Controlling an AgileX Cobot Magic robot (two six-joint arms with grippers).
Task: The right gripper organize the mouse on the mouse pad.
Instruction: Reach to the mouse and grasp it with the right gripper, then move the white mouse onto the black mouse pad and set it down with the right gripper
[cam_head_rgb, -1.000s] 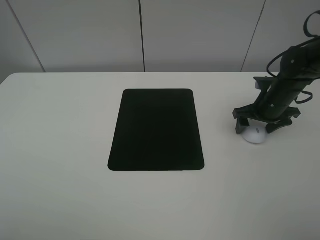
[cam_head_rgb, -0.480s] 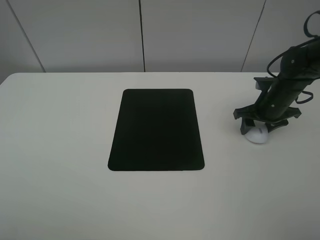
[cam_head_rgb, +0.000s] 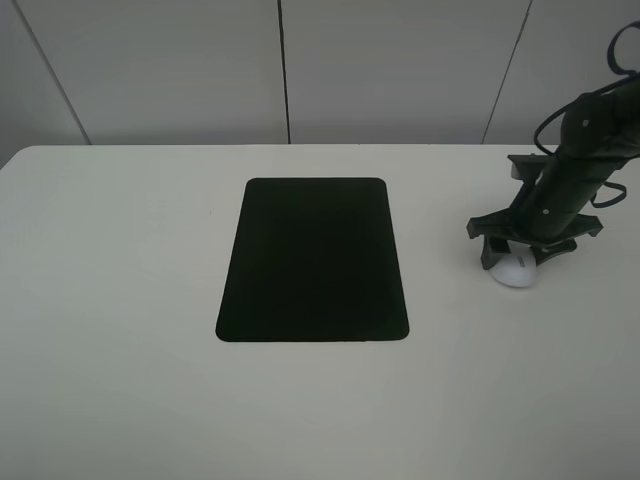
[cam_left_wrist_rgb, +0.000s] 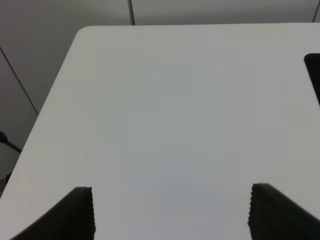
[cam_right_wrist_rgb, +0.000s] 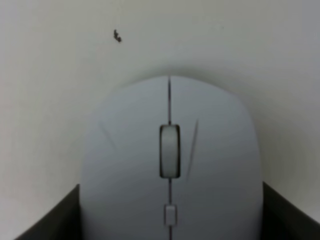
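Exterior high: pad (cam_head_rgb: 313, 260) lies flat on the worktop (cam_head_rgb: 120, 300). Mouse (cam_head_rgb: 516, 273) sits on bare worktop, well right of the pad. Right tool (cam_head_rgb: 516, 254) is lowered over the mouse.
Left wrist: left tool (cam_left_wrist_rgb: 175, 212) is spread wide above the worktop, apart from the pad's edge.
Right wrist: fingers (cam_right_wrist_rgb: 47, 220) press both flanks of the mouse, pinching it. Wheel (cam_right_wrist_rgb: 169, 151) faces up.

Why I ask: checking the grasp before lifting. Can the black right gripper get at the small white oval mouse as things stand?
Probably yes: the right gripper is down over the small white oval mouse, its dark fingers seemingly touching both sides, nothing between them.
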